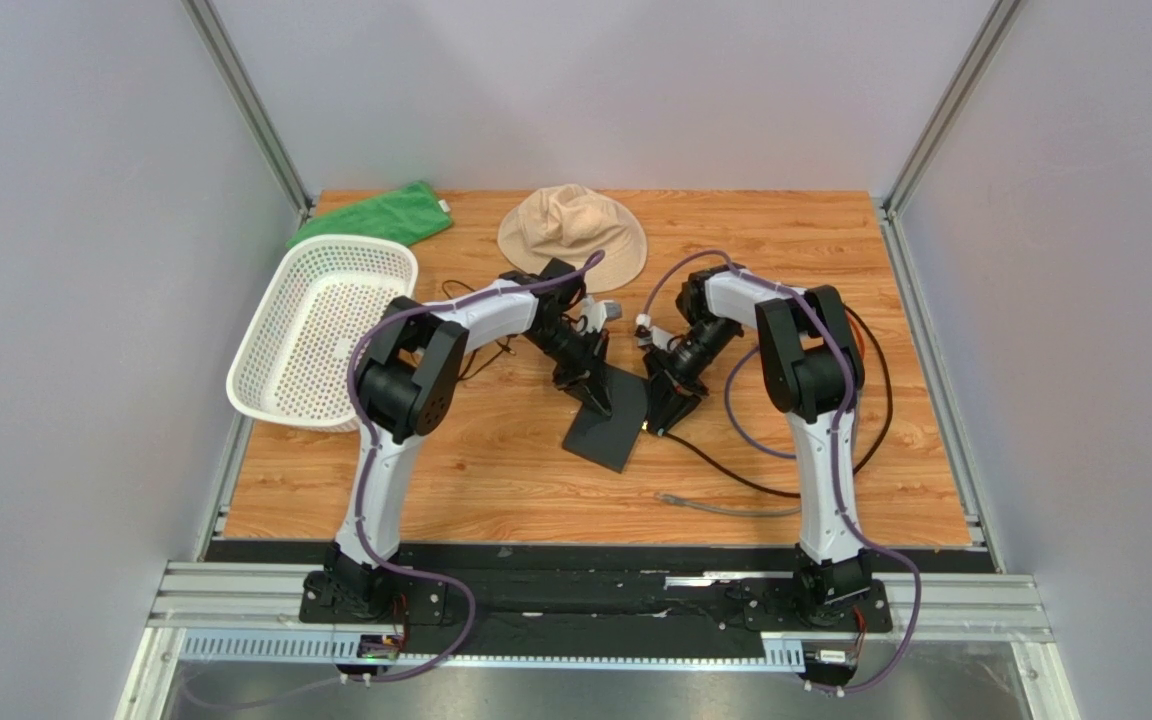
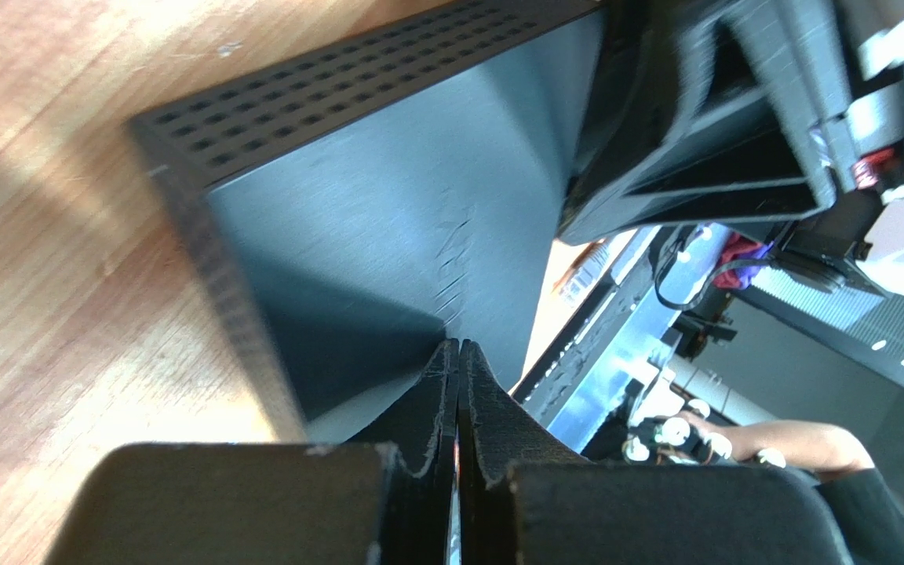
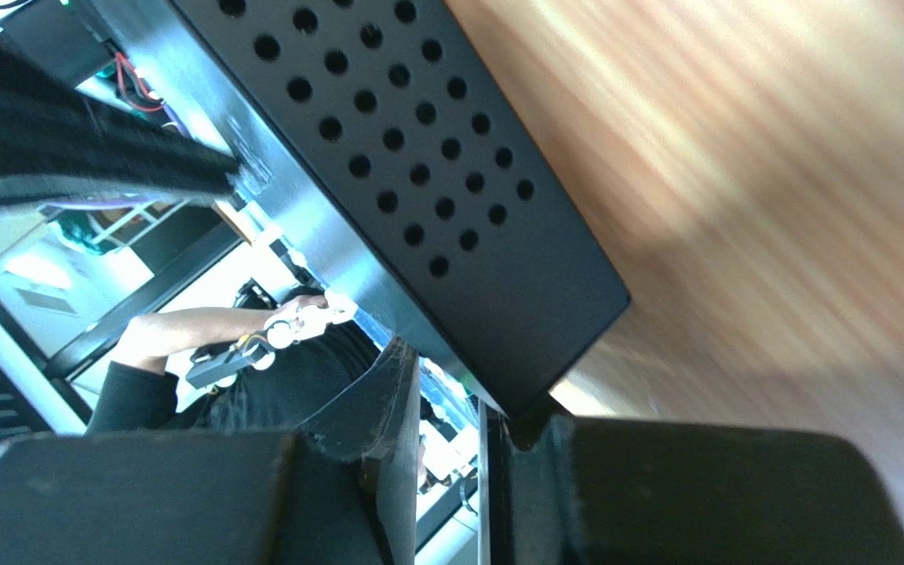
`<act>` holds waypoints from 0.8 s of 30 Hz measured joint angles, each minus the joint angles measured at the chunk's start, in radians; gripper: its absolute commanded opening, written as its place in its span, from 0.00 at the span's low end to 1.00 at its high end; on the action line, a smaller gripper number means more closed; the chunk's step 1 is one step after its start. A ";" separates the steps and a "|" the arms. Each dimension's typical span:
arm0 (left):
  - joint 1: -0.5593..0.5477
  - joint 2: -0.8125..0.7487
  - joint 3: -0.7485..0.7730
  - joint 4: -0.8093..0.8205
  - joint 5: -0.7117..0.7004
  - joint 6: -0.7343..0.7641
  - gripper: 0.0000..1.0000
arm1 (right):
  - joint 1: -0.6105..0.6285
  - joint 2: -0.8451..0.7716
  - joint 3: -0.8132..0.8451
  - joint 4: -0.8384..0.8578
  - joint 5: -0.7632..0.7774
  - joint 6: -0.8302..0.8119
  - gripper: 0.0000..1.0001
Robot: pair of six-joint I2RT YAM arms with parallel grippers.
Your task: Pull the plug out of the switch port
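The switch (image 1: 612,428) is a thin black box lying at the middle of the table. My left gripper (image 1: 593,387) is shut and empty, and its tips rest on about the middle of the switch. In the left wrist view the closed tips (image 2: 459,347) touch the switch's flat top (image 2: 398,212). My right gripper (image 1: 668,408) is at the switch's right edge. In the right wrist view it (image 3: 469,412) stands a little open, with a corner of the vented switch side (image 3: 421,153) against one finger (image 3: 539,441). No plug shows between the fingers. A black cable (image 1: 732,473) runs off from the switch's right side.
A grey cable (image 1: 717,506) lies loose near the front, its end pointing left. A white perforated basket (image 1: 319,330) stands at the left, a green cloth (image 1: 379,215) at the back left, and a beige hat (image 1: 572,233) at the back. More black cable loops behind the right arm (image 1: 868,390).
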 measured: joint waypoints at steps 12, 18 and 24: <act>0.004 -0.011 -0.006 -0.001 -0.006 0.004 0.00 | 0.018 -0.014 0.051 -0.027 0.112 0.001 0.00; 0.006 -0.123 -0.034 0.001 -0.229 0.075 0.23 | 0.129 0.014 0.212 -0.085 0.315 -0.035 0.00; 0.014 -0.145 -0.043 0.009 -0.341 0.070 0.00 | 0.157 0.013 0.225 -0.083 0.372 -0.023 0.00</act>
